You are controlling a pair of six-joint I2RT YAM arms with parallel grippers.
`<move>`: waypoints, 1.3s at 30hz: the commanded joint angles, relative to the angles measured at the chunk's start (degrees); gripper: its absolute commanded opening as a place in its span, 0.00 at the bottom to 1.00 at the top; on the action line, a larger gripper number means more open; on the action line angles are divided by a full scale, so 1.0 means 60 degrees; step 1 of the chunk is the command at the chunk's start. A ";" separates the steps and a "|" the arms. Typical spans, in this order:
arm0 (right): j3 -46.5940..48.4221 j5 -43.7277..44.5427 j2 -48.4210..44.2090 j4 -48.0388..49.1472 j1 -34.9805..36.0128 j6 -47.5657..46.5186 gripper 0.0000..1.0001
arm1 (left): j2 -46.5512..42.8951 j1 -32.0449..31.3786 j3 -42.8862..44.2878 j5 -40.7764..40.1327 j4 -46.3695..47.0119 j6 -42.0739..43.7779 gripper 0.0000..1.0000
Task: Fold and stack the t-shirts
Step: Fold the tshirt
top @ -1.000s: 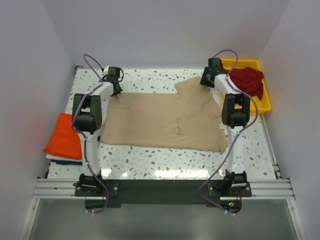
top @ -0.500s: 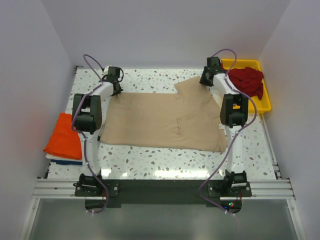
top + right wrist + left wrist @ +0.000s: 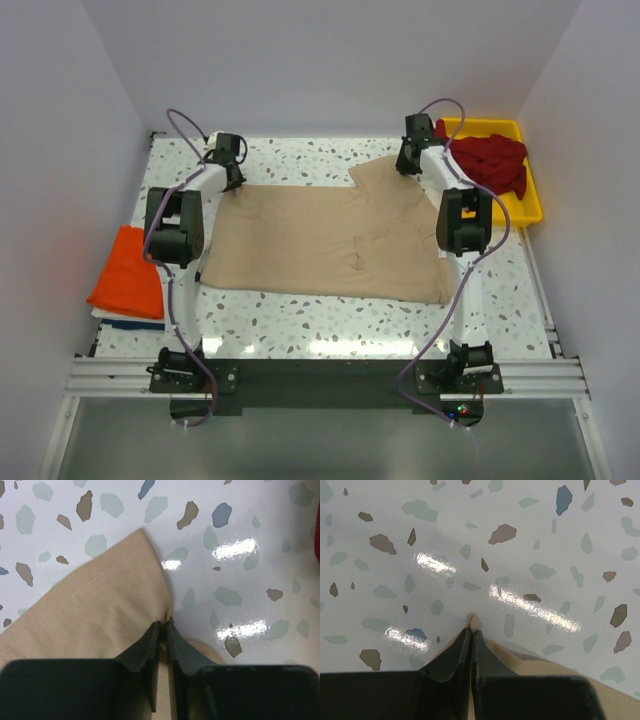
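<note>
Beige cloth covers the middle of the table (image 3: 300, 320). The beige t-shirt (image 3: 320, 240) is spread flat there in a single layer, and it is held at two far points. The left jaws are pressed together on the shirt's far-left corner (image 3: 473, 620), of which only a small tip shows past the fingertips in the left wrist view. The right jaws are almost shut and pinch the edge of the far sleeve (image 3: 100, 605) just where the cloth meets the bare table.

Both holds sit on the shirt's far edge. That edge is judged to be gripped so that it can be lifted and brought over toward the near side for a first fold.

The shirt's long axis runs left to right across the table. The straight hem appears to lie at the left and the shoulders at the right, with one sleeve pointing away from the arm bases. The neck opening cannot be made out clearly.

The other garments are kept out of the work area:

- The orange t-shirt (image 3: 128, 272) lies folded at the left edge on top of a white and blue one (image 3: 130, 322), which is taken to be the start of the stack.
- The dark red t-shirts (image 3: 490, 162) are heaped unfolded in the yellow tray (image 3: 530, 212) at the far right, apparently waiting their turn.
</note>
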 commanded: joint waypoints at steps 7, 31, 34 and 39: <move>0.0316 0.0566 -0.0224 -0.0170 0.0026 -0.0253 0.00 | -0.0057 0.0073 0.0079 0.0241 0.0126 -0.0170 0.00; 0.0010 0.0098 -0.2392 0.0885 -0.0603 -0.0429 0.00 | 0.0822 0.0674 0.2554 0.1002 -0.0226 -0.0097 0.00; -0.0649 0.0068 -0.3005 0.0988 -0.0633 -0.0429 0.00 | 0.0838 0.0718 0.2716 0.1105 -0.0241 -0.0068 0.00; -0.2216 0.0083 -0.4149 0.1266 -0.0633 -0.0283 0.00 | 0.0545 0.0747 0.2395 0.1223 -0.0080 -0.0082 0.00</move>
